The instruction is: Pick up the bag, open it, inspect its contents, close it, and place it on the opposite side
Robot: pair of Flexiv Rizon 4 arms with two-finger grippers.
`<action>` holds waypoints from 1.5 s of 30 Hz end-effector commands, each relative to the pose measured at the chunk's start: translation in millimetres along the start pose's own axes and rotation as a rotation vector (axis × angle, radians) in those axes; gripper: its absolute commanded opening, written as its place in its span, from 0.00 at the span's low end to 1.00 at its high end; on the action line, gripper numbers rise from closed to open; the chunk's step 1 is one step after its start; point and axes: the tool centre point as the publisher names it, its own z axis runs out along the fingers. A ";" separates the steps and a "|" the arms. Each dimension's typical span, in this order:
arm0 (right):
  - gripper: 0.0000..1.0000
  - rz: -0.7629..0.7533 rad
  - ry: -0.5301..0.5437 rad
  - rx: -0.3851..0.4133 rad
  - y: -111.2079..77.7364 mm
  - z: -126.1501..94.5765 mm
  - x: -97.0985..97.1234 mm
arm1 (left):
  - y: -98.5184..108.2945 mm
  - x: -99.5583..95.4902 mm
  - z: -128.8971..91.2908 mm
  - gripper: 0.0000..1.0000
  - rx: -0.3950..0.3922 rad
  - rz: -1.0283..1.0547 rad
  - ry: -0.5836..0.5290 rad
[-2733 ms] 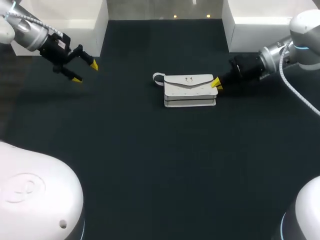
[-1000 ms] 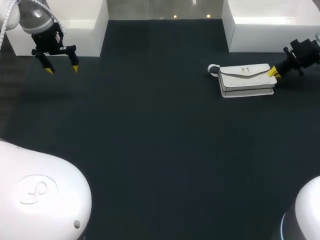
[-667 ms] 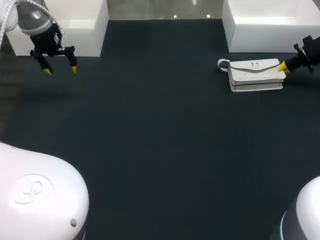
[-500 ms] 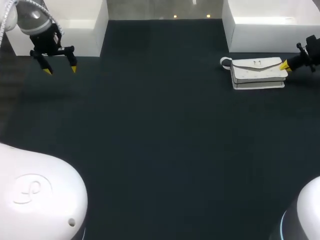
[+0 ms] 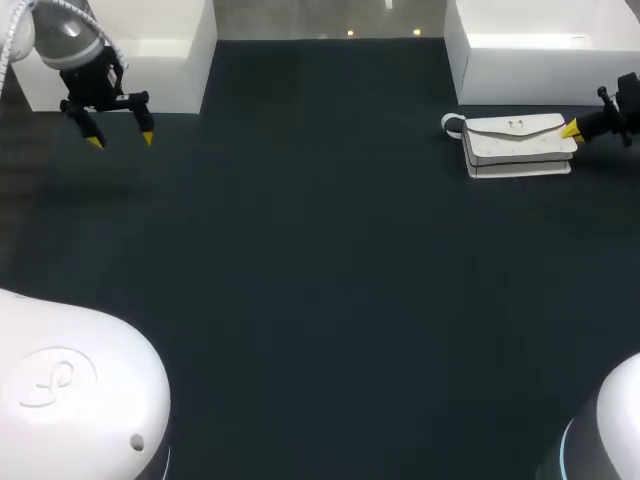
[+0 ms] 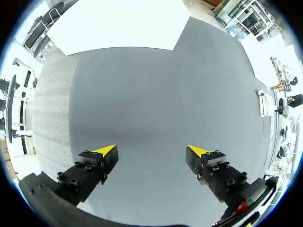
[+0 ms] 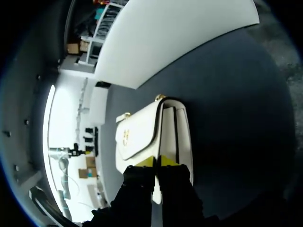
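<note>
Across the table [image 5: 320, 280], the bag [image 5: 520, 146] had travelled from centre to the 2 o'clock corner since the earliest picture, flap shut; this was judged to be its placement side. The right gripper [image 5: 572, 128] was clamped on the bag's 3 o'clock end, probably retaining control until release. The left gripper [image 5: 121, 140] hung spread wide at 10 o'clock, well apart, clear of the transfer path.
</note>
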 end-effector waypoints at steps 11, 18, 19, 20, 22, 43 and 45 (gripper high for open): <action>0.00 -0.030 0.111 0.468 49.6 -29.4 -30.9 | 0.2 0.1 -0.2 1.00 0.000 -0.001 -0.002; 0.00 -0.043 0.111 0.505 68.4 -29.0 -37.8 | 0.2 0.1 -0.2 1.00 0.000 -0.001 -0.002; 0.00 -0.041 0.108 0.508 71.4 -29.3 -39.0 | 0.2 0.1 -0.2 1.00 0.000 -0.001 -0.002; 0.00 -0.040 0.097 0.510 73.9 -29.2 -40.0 | 0.2 0.1 -0.2 1.00 0.000 -0.001 -0.002; 0.00 -0.039 0.092 0.516 78.8 -29.9 -41.3 | 0.2 0.1 -0.2 1.00 0.000 -0.001 -0.002; 0.00 -0.043 0.052 0.600 107.1 -33.1 -57.7 | 0.2 0.1 -0.2 1.00 0.000 -0.001 -0.002; 0.00 -0.040 0.047 0.603 108.2 -32.6 -58.9 | 0.2 0.1 -0.2 1.00 0.000 -0.001 -0.002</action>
